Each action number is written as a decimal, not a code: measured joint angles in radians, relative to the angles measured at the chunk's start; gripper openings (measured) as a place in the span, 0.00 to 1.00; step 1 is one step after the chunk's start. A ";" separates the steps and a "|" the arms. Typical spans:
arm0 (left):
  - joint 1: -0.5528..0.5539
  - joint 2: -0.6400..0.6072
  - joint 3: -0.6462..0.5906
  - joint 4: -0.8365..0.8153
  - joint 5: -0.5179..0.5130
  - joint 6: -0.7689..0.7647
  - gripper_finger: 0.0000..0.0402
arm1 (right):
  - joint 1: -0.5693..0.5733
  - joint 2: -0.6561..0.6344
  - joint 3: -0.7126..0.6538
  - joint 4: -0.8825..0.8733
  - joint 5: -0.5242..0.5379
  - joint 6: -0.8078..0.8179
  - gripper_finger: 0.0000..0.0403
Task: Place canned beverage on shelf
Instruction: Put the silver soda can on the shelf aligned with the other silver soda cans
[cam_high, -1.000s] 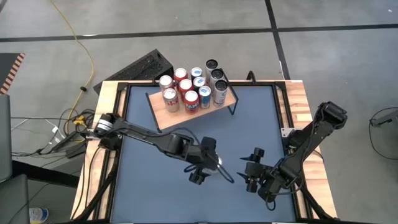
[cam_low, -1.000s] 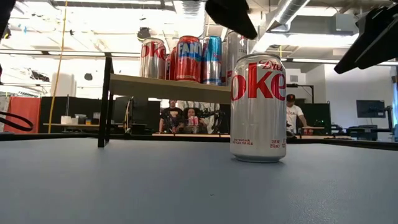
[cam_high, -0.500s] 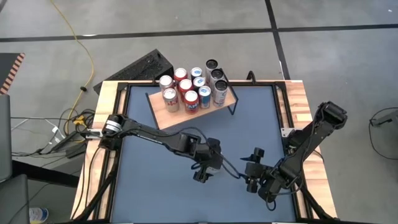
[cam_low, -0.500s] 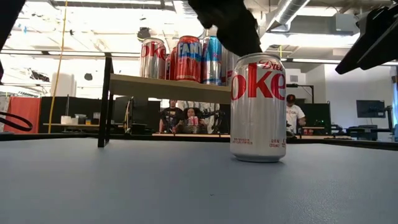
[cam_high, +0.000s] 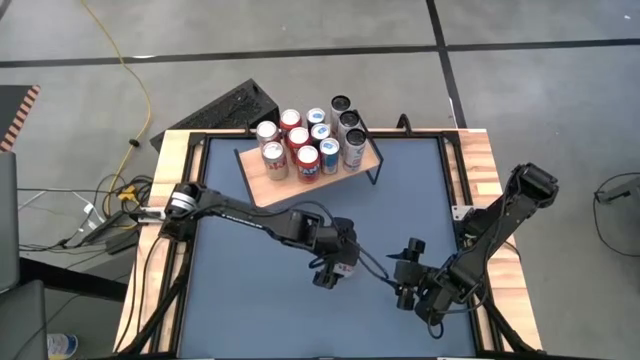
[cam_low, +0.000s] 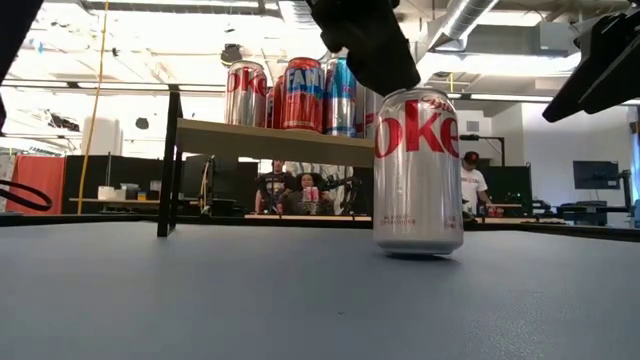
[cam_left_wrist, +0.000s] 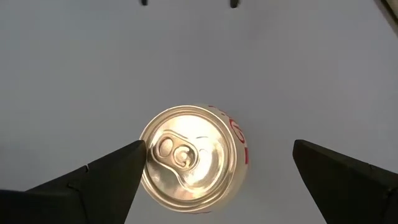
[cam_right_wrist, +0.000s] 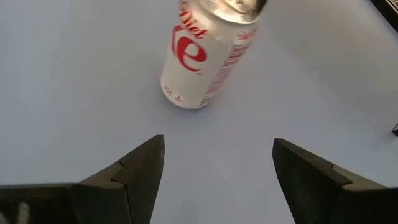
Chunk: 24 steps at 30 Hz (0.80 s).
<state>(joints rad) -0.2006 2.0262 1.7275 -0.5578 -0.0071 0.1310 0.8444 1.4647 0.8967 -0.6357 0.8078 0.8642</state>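
So we've got a silver Diet Coke can (cam_low: 418, 172) standing on the grey table (cam_high: 250, 290), out in the open, well apart from the shelf (cam_high: 300, 172). In the low view it looks slightly tilted, with its base not sitting quite flat on the side away from the shelf.

The left gripper (cam_high: 331, 268) is right above that can, pointing down at a slant. From the left wrist view we see the can's top (cam_left_wrist: 189, 152) between the two fingers (cam_left_wrist: 93, 183), and they're spread wide. One fingertip is right at the can's rim, the other stands clear of it with bare table in between, so nothing is gripped.

The right gripper (cam_high: 404, 278) hangs near the can, on the side away from the shelf. Its jaws are also apart and holding nothing. In its wrist view we see the can (cam_right_wrist: 205, 53) a bit ahead of the fingertips, not between them.

The shelf sits at the far edge of the table, at an angle. On its wooden top we count around ten cans (cam_high: 307, 140) in a tight cluster, some red, some blue, some silver, a few with dark tops. In the low view we can also make out people (cam_low: 300, 190) in the room behind the shelf.
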 joint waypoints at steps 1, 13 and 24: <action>-0.003 0.000 0.000 0.000 0.000 0.000 0.99 | 0.000 0.000 0.000 0.000 0.000 0.000 0.73; -0.029 -0.009 0.097 -0.039 -0.055 0.044 0.99 | 0.000 0.000 0.000 0.000 -0.005 0.003 0.73; 0.006 0.020 0.080 -0.012 0.003 0.068 0.99 | 0.000 0.000 0.000 -0.005 -0.017 0.003 0.73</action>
<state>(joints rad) -0.1944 2.0460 1.8079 -0.5701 -0.0042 0.1986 0.8448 1.4651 0.8967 -0.6408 0.7908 0.8671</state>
